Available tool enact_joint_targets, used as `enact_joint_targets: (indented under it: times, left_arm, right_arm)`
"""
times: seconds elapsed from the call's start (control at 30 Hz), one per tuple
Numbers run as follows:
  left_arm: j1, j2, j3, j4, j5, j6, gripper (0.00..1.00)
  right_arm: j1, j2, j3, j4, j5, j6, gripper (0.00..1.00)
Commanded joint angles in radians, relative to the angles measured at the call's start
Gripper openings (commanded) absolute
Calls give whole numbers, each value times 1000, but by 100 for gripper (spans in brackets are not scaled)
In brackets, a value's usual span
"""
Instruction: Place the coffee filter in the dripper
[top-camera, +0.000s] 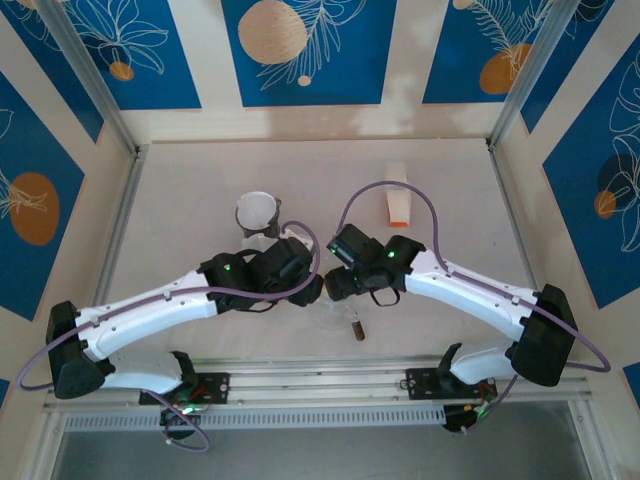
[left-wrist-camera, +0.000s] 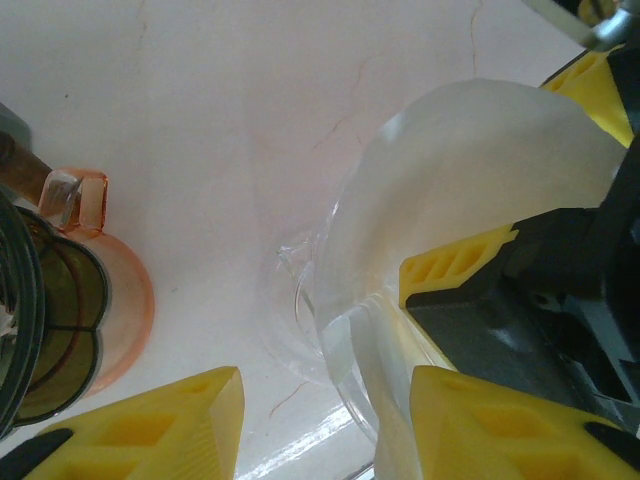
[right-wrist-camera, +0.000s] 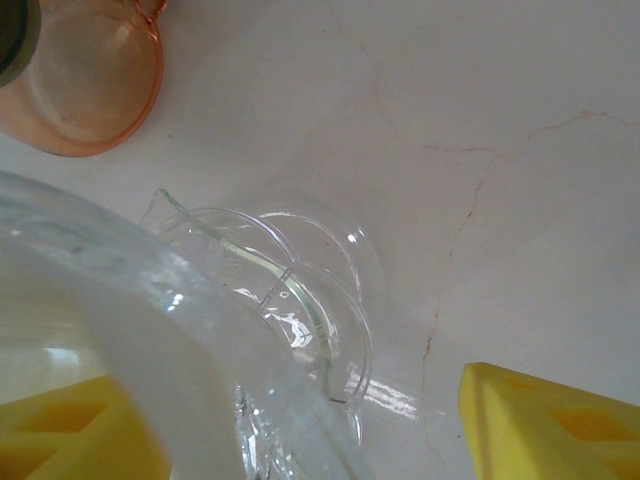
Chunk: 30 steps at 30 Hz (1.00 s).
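The clear glass dripper (top-camera: 336, 314) stands on the table near the front middle, where both grippers meet over it. The white coffee filter (left-wrist-camera: 480, 150) lies inside the dripper's rim (left-wrist-camera: 335, 335). My left gripper (left-wrist-camera: 322, 385) is open, one finger outside the rim and the other against the filter's edge. My right gripper (right-wrist-camera: 285, 390) is open wide. Its left finger sits behind the filter (right-wrist-camera: 140, 340) and the glass wall, and its right finger stands apart over bare table. The dripper's ribbed base (right-wrist-camera: 300, 290) shows between those fingers. From above, the left gripper (top-camera: 316, 288) and the right gripper (top-camera: 336, 284) almost touch.
An orange translucent cup (left-wrist-camera: 125, 300) (right-wrist-camera: 90, 80) stands close to the left of the dripper. A glass vessel (top-camera: 258, 212) sits further back, and a white and orange box (top-camera: 398, 205) at the back right. A small brown object (top-camera: 357, 328) lies near the front.
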Motion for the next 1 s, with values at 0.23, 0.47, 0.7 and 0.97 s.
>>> enact_joint_targets:
  times: [0.23,0.47,0.7,0.97]
  left_arm:
    - [-5,0,-14,10,16,-7,48]
    - [-5,-10,-15,8,12,-11,48]
    - [-4,-40,-29,36,7,-18,57]
    - [-4,-11,-22,7,6,-17,44]
  right_arm:
    - [4,19,-32,5,15,10,72]
    - [6,26,-35,11,17,15,72]
    - [5,24,-35,11,17,16,72]
    - [6,16,-29,10,23,17,72]
